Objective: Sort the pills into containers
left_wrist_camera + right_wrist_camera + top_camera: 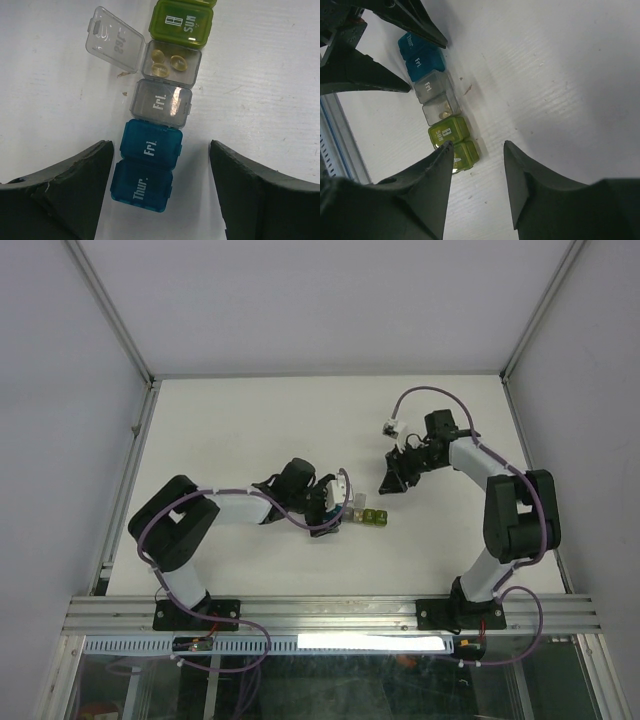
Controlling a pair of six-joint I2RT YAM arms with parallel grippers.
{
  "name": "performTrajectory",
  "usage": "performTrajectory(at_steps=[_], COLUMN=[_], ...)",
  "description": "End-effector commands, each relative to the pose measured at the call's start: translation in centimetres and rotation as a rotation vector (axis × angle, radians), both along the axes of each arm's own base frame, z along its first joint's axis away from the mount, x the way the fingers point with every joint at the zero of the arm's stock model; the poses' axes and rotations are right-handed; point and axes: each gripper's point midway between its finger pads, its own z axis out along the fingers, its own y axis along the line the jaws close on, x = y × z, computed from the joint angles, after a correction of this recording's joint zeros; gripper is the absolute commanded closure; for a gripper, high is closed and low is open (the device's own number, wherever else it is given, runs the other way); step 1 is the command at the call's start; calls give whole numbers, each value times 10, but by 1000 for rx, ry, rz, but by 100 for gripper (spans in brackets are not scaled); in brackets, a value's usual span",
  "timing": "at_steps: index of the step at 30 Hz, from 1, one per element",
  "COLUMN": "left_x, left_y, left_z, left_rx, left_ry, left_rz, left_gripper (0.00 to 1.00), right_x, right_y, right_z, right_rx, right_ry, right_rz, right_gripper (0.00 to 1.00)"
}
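The pill organiser strip (151,145) lies on the white table, its compartments running teal "Thur", blue "Fri", grey "Fri", a clear one and green "Sun". The clear compartment (170,64) has its lid (114,39) flipped open and holds three yellowish pills (159,69). My left gripper (161,147) is open, its fingers on either side of the teal and blue end, not touching. My right gripper (478,145) is open and empty, hovering above the table beside the green end (451,134). In the top view the strip (368,515) lies between the left gripper (335,510) and the right gripper (390,480).
Small brown crumbs (121,75) lie on the table beside the open lid. A metal rail (330,612) runs along the near edge, and white enclosure walls (60,440) stand on the left, right and back.
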Motion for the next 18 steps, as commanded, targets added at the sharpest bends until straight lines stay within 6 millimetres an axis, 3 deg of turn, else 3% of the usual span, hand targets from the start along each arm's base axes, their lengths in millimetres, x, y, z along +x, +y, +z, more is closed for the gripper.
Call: performTrajectory(at_steps=[1,5,11,18], left_x=[5,5,6,3], left_y=[-14,-15,-14,-14], left_z=[10,5,-1,-4], left_rx=[-48,-42,-29,-18], left_ry=[-15,3,16,6], left_rz=[-58,-51,-26,-21], left_gripper=[23,33,56,62], right_x=[16,20,27,25], right_y=[11,14,21,39], right_z=[7,-1,-17,-20], right_rx=[-19,-35,-54,-33], right_ry=[-17,21,78,143], right_rz=[-25,-30,-28,17], right_gripper=[54,59,67,73])
